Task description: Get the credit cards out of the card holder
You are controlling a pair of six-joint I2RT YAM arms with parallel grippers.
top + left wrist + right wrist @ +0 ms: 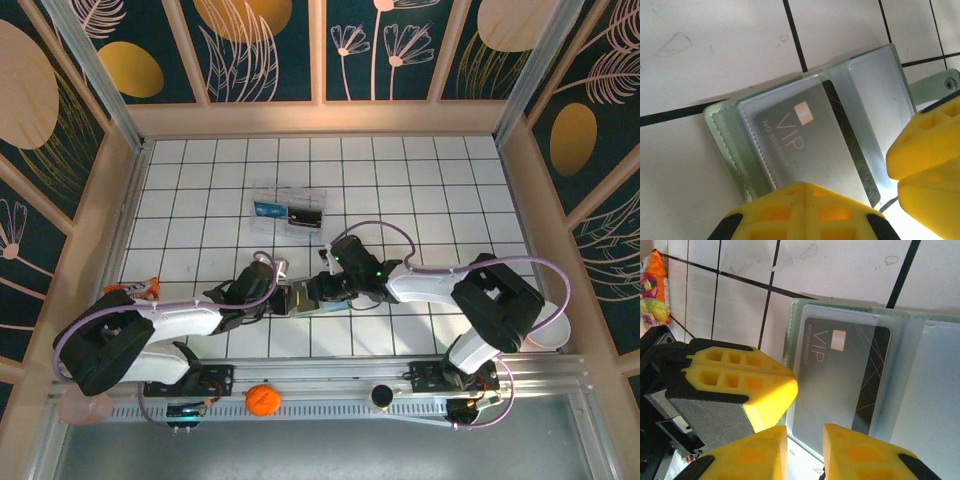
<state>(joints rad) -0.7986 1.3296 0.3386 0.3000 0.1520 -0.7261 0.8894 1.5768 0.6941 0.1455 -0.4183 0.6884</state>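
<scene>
The grey-green card holder [294, 299] lies open on the white tiles between my two grippers. In the left wrist view, the card holder [724, 135] has a grey VIP credit card [805, 150] in its clear left pocket; the other half [875, 95] is pale and bare. My left gripper [813, 186] is shut, its tips together over the card's near end. In the right wrist view, my right gripper [805, 440] is open at the edge of the card holder [795, 315], by the card [840, 380]. The left gripper's fingers [747, 385] rest beside that edge.
A clear plastic box [288, 211] with blue and black items sits further back on the tiles. An orange object [262, 399] lies on the front rail. A colourful snack bag [146, 290] is at the left wall. Wooden walls ring the floor.
</scene>
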